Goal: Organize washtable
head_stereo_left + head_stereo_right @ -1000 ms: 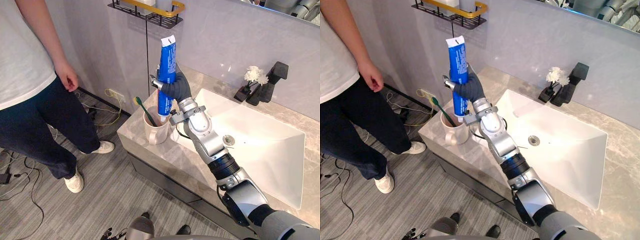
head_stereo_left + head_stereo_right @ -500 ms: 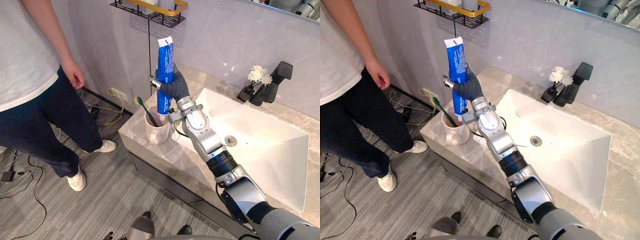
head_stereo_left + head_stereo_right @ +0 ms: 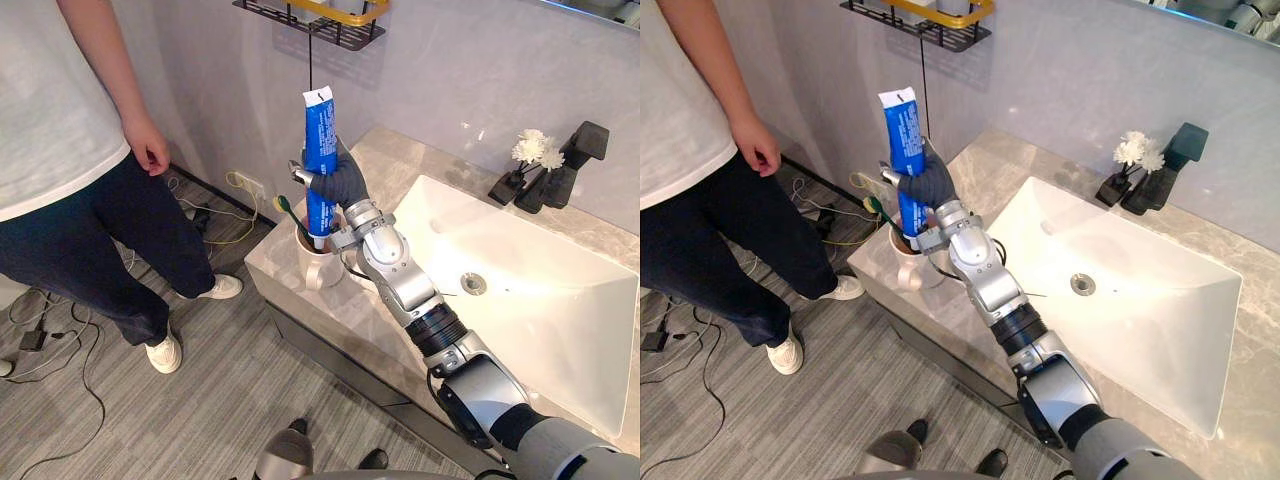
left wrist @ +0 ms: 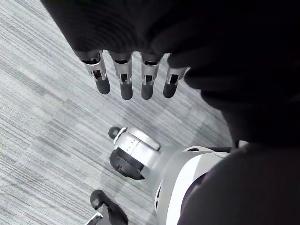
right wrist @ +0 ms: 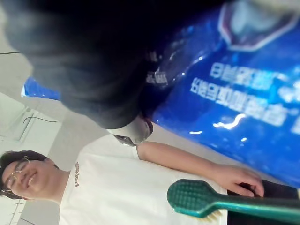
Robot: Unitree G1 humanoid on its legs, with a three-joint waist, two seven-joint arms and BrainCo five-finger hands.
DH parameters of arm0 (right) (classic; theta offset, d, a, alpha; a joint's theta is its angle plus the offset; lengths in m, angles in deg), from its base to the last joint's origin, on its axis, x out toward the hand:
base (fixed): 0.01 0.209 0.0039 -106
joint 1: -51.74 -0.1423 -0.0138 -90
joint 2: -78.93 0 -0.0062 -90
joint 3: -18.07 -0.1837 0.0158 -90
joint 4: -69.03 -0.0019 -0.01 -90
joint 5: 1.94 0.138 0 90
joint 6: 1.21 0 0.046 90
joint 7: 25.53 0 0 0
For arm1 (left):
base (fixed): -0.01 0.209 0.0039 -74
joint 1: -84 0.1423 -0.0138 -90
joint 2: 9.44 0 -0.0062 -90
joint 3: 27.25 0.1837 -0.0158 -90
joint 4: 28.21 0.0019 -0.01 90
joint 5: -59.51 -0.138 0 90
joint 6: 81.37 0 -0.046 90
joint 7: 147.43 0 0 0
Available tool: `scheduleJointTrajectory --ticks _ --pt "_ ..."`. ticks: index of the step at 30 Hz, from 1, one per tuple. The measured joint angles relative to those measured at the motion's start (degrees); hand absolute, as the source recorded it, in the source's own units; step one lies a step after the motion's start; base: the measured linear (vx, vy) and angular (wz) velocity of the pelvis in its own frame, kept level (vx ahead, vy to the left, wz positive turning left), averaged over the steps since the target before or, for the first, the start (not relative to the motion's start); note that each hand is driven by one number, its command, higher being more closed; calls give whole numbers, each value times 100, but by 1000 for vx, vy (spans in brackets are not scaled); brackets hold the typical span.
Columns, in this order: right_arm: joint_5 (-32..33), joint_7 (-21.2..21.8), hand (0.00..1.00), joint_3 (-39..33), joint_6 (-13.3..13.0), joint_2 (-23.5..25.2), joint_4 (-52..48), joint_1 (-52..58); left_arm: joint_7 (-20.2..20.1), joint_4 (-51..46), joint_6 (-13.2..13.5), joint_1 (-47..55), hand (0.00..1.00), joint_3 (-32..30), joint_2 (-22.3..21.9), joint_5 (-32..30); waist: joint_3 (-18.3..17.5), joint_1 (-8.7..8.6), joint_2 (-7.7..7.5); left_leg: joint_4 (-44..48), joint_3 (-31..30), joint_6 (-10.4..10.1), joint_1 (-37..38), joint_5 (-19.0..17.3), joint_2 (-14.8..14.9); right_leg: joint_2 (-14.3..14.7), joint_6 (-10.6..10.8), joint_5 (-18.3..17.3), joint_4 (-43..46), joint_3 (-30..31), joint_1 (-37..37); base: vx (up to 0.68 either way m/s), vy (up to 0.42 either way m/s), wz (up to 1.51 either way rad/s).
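Note:
My right hand [image 3: 341, 183] is shut on a blue toothpaste tube [image 3: 319, 150], held upright with its cap end down. The cap end dips into the white mug [image 3: 318, 265] at the left end of the marble washtable [image 3: 380, 160]. A green toothbrush [image 3: 293, 217] leans in the mug, head up. In the right wrist view the blue tube [image 5: 225, 89] fills the space beside the hand's dark cover, with the toothbrush's green head [image 5: 197, 199] close by. My left hand [image 4: 126, 77] hangs over the grey floor with straight fingers, holding nothing.
A person [image 3: 70, 150] in a white shirt and dark trousers stands on the floor left of the washtable. A white sink [image 3: 530, 290] takes up the counter's right side, with a black tap [image 3: 570, 160] and white flowers [image 3: 535, 152] behind it. A black wire shelf [image 3: 320, 18] hangs on the wall above.
My right hand has carried the tube down and leftward, so its cap end now sits inside the mug. The camera has shifted too.

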Motion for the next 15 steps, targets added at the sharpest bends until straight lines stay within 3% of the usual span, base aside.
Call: scheduleJointTrajectory --ticks 2,3,15 --pt "-7 0 100 36 0 1 0 0 1 0 -1 -1 0 0 -4 0 4 -2 7 0 0 0 0 0 0 0 1 -2 0 0 0 0 0 0" --pt "-12 0 0 49 0 1 1 0 1 0 -2 -1 0 0 -5 0 5 -2 9 0 0 0 0 0 0 0 1 -2 1 0 0 0 0 0" --pt "-169 -89 0 134 26 55 215 118 44 1 -9 -3 0 1 -34 0 27 -13 43 -1 8 0 26 0 1 -1 21 -25 1 7 20 0 0 0"
